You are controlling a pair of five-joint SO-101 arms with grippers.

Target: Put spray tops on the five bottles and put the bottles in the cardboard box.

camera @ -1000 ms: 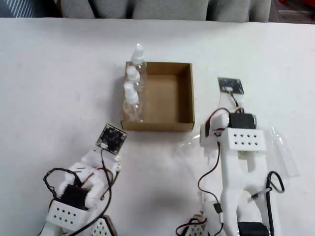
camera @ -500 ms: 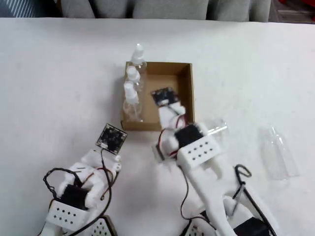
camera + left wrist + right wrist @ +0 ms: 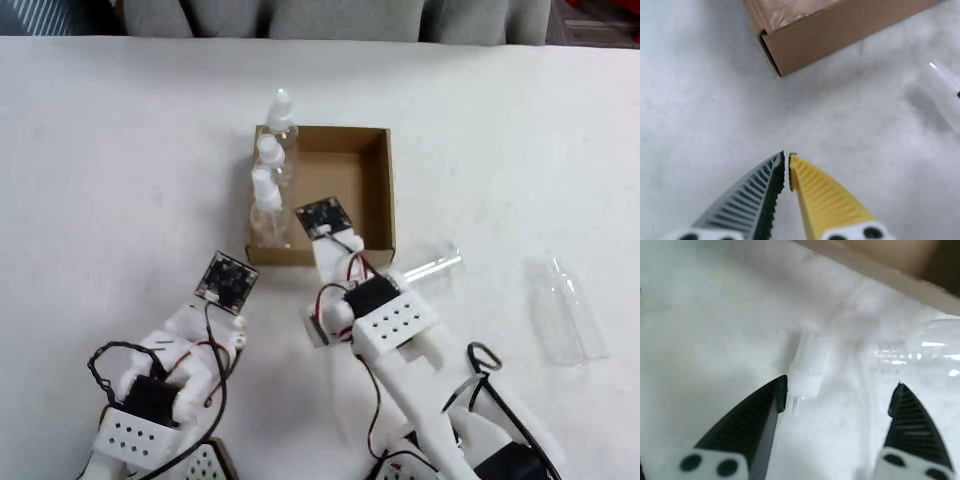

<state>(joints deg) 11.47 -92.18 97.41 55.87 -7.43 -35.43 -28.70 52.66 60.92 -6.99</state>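
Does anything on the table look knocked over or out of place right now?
Yes. One clear bottle lies on its side by the cardboard box's near right corner, a second bottle farther right. A loose spray top lies on the table by the open right gripper.

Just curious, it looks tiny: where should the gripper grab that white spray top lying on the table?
Probably the thick body of the spray top, pinched across from straight above: it lies flat on the table, and its thin tube end looks too slim.
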